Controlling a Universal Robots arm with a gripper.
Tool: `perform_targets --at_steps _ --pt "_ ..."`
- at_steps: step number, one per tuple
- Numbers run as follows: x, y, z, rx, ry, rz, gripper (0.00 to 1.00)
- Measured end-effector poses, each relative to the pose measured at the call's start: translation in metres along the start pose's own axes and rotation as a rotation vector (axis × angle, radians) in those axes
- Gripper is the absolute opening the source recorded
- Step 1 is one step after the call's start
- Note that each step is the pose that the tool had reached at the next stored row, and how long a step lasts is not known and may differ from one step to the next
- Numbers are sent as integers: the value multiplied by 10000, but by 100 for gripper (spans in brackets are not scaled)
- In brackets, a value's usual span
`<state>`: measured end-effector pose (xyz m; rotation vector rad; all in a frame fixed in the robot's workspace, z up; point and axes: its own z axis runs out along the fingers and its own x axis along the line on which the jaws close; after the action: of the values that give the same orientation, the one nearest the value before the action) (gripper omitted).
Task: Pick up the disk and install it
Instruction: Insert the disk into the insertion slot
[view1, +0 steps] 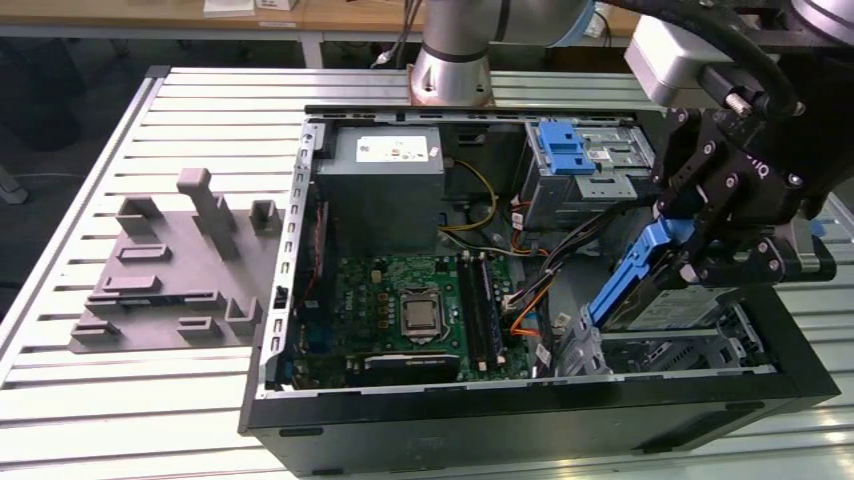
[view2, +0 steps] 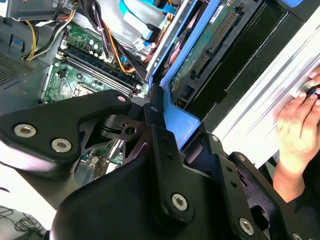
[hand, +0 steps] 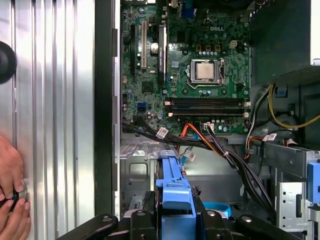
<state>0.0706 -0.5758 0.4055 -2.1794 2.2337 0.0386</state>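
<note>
Trouble here would start with the disk (view1: 663, 305), which hangs tilted in the claw (view1: 707, 262). One end points down toward the metal drive bay (view1: 674, 352) at the exterior view's right of the open computer case (view1: 534, 412), and the disk is not yet seated in it. The claw is closed on the blue carrier (view2: 181, 126); in the second wrist view its fingers (view2: 156, 107) pinch the carrier's end tab, a narrow plastic hold.

I judge that this grip could let the disk pivot or slip if the low end catches on the bay's rim, since it meets the bay at an angle rather than along its rails. Black and orange cables (hand: 220, 146) run just beside the bay. A corner of the carrier could snag them or trap them underneath, and a pull there might unseat a connector on the motherboard (view1: 416, 305). A dropped disk would land on bare metal or on the board.

Farther out, a person's hand (hand: 12, 197) rests on the ribbed surface (view1: 174, 400) near the case wall. It looks close enough that a sideways swing of the arm would be a hazard.
</note>
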Motion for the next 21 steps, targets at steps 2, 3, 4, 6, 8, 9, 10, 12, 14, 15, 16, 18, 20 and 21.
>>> perform_targets --at_steps 2,3,4,6,8,9,10,12,14,15,16,18,20,21 --pt "1 0 20 0 0 0 36" --pt "1 0 31 0 0 0 36" --pt "1 0 42 0 0 0 36" --pt "2 0 66 0 0 0 36" --pt "3 0 86 0 1 0 36" --pt "3 0 97 0 1 0 36" --pt "4 0 107 0 1 0 36" --pt "4 0 127 0 1 0 36" --pt "5 -1 149 0 0 0 36" --pt "5 0 160 0 0 0 36" --pt "6 -1 171 0 0 0 36" --pt "7 0 192 0 0 0 36" --pt "7 -1 213 0 1 0 36" --pt "8 -1 223 0 0 0 36"
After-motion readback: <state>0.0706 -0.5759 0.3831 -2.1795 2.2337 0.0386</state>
